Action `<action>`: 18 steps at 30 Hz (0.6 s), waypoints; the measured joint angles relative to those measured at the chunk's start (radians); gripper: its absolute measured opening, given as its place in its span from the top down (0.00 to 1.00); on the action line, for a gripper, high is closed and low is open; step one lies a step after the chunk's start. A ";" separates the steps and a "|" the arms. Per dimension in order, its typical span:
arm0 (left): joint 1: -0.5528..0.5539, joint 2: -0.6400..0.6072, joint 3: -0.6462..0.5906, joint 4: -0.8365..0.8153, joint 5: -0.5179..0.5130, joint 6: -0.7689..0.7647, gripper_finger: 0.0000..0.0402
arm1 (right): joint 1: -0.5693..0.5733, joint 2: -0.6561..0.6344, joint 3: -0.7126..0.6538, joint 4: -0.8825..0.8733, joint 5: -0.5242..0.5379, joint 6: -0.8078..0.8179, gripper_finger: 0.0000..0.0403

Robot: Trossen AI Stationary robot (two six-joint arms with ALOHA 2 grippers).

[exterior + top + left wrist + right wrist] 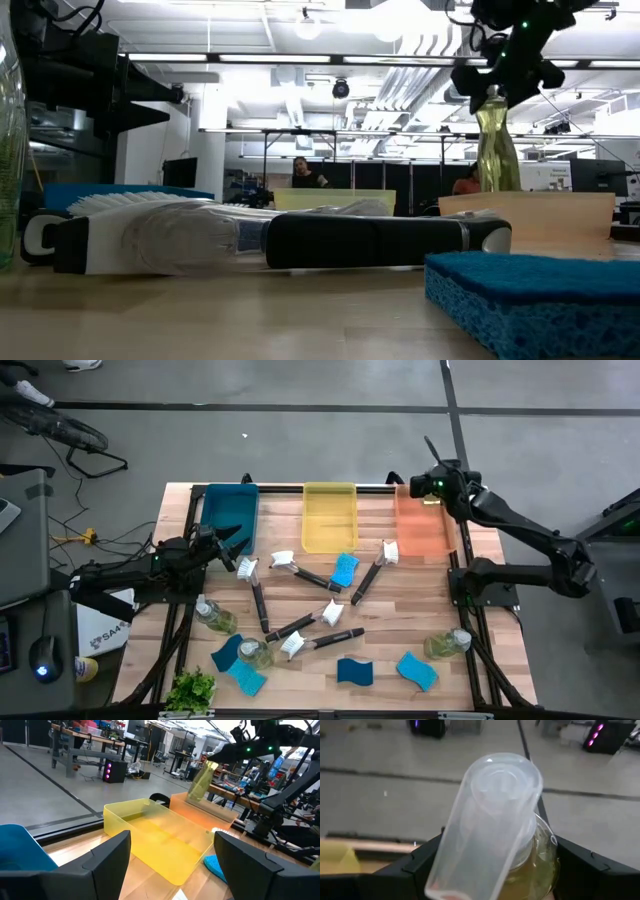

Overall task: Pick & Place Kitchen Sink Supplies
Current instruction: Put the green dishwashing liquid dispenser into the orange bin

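1. High view: right gripper [432, 487] sits over the far edge of the orange bin [424, 530], at the table's [380, 660] back right.
2. Right wrist view: the fingers pinch a clear bottle [520, 855] of yellow-green liquid, its pale pump top [490, 815] tilted toward the lens.
3. Low view: the same bottle hangs in the air above the orange bin's rim, neck up (base clear of the wall).
4. Left gripper [228, 540] rests near the blue bin [228, 510], just over its near edge; fingers spread, nothing between them (left wrist view shows the gap open toward the yellow bin [160, 837]).
5. On the table: dish brushes [300, 625] scattered across the middle, some crossing each other.
6. Blue sponges [355, 671] along the near edge; one more just in front of the yellow bin.
7. Three other bottles [447, 644] stand on the wood: one near right, two near left.
8. Small leafy plant [190, 688] at the near left corner.
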 joint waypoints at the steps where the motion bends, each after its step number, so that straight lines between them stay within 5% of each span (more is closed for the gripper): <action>1: 0.000 0.000 0.000 0.000 0.000 0.000 0.30 | -0.008 -0.010 -0.018 0.022 0.001 0.001 0.30; 18: 0.000 0.000 0.000 0.000 0.000 0.000 0.30 | -0.042 -0.033 -0.113 0.156 0.005 -0.008 0.30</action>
